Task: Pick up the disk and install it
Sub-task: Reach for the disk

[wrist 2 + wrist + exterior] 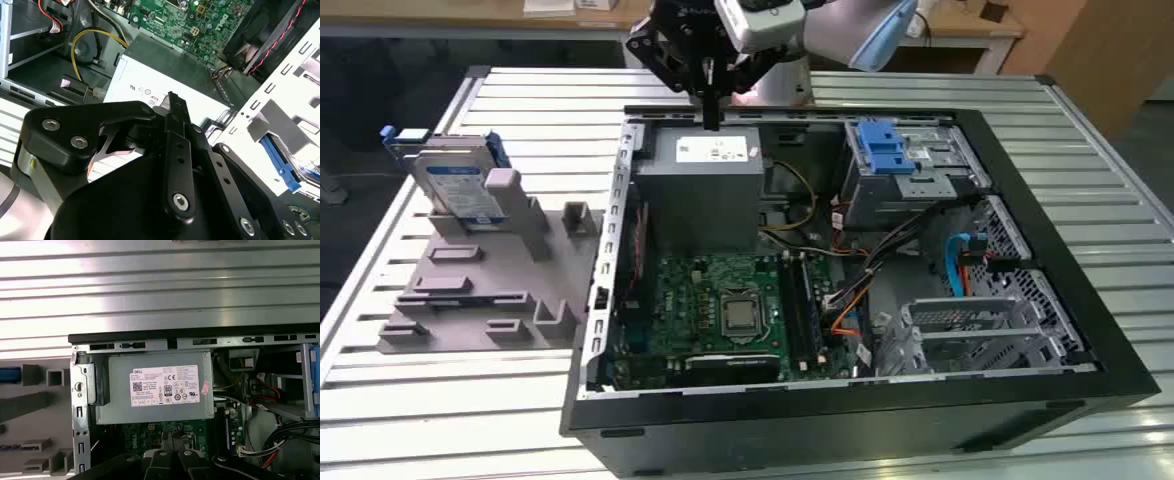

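Exterior view: the gripper (710,118) is hanging over the grey box (700,190), jaws seemingly pinched together, empty; the disk (458,190) is standing well apart, and should handle stiff and weighty. Grip its bracketed edges.

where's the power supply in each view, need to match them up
Exterior view: power supply in the computer case's far corner, toward the exterior view's left, just under the hand.
Second wrist view: power supply between the hand and the motherboard.
First wrist view: power supply between case rim and motherboard.
Shared landmark: the green motherboard adjoining it.
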You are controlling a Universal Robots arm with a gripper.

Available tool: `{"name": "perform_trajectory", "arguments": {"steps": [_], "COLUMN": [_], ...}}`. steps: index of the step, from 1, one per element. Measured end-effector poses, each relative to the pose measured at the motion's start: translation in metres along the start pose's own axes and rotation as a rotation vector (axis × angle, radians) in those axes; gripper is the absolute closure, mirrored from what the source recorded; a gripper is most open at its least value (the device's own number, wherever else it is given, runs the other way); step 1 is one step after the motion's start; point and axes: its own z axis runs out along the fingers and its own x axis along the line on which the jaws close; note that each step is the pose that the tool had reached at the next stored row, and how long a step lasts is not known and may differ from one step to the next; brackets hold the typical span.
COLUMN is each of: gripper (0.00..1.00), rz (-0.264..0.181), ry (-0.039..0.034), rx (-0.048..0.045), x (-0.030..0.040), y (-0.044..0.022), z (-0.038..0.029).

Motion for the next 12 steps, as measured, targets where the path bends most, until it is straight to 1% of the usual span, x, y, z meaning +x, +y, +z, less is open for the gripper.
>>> {"name": "perform_trajectory", "arguments": {"steps": [12], "gripper": [0.89], "rz": [0.000], "ry": [0.0000], "rx": [0.0000], "x": [0.0017], "y": [-0.0001], "z": [0.0000]}}
